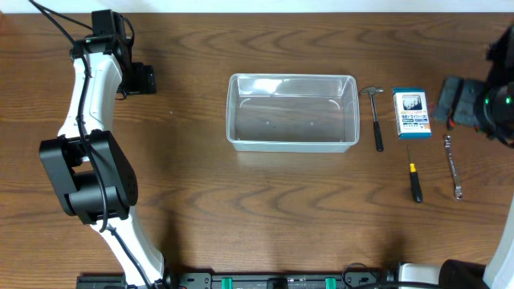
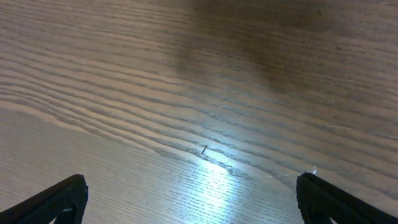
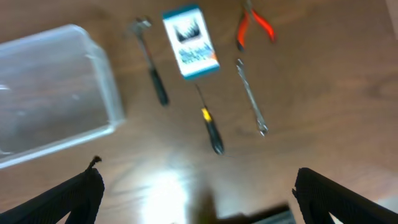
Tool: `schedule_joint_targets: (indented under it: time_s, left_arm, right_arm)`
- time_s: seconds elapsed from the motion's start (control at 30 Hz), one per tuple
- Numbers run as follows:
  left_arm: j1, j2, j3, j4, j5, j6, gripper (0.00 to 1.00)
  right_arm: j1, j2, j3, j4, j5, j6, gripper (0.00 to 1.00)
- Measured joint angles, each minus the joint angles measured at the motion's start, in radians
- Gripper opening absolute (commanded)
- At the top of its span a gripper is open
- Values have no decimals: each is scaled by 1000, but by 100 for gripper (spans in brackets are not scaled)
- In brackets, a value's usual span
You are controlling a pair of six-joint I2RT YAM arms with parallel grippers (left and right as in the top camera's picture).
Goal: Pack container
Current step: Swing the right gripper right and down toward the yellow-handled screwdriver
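The clear plastic container (image 1: 291,79) stands empty at the table's middle; it also shows at the left of the right wrist view (image 3: 107,81). To its right lie a small hammer (image 1: 375,116), a blue-and-white box (image 1: 413,113), a yellow-and-black screwdriver (image 1: 414,183) and a wrench (image 1: 453,166). My right gripper (image 1: 447,102) hovers just right of the box, open and empty (image 3: 199,193). Red pliers (image 3: 254,25) lie beyond the wrench. My left gripper (image 1: 143,79) is far left of the container, open over bare wood (image 2: 193,199).
The right wrist view also shows the hammer (image 3: 152,62), box (image 3: 189,42), screwdriver (image 3: 210,127) and wrench (image 3: 250,96) in a row. The left arm's base (image 1: 186,280) stands at the left. Equipment (image 1: 281,281) lines the front edge.
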Motion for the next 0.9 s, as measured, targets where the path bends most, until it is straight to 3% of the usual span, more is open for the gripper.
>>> schedule_joint_targets:
  time_s: [0.4, 0.77, 0.9]
  left_arm:
    - [0, 0, 0, 0, 0, 0, 98]
    - [0, 0, 0, 0, 0, 0, 98]
    - [0, 0, 0, 0, 0, 0, 98]
  right_arm:
    - [-80, 33, -219, 89, -55, -96, 99]
    - [-80, 100, -246, 232, -89, -179, 99]
    - [-80, 100, -262, 272, -120, -282, 99]
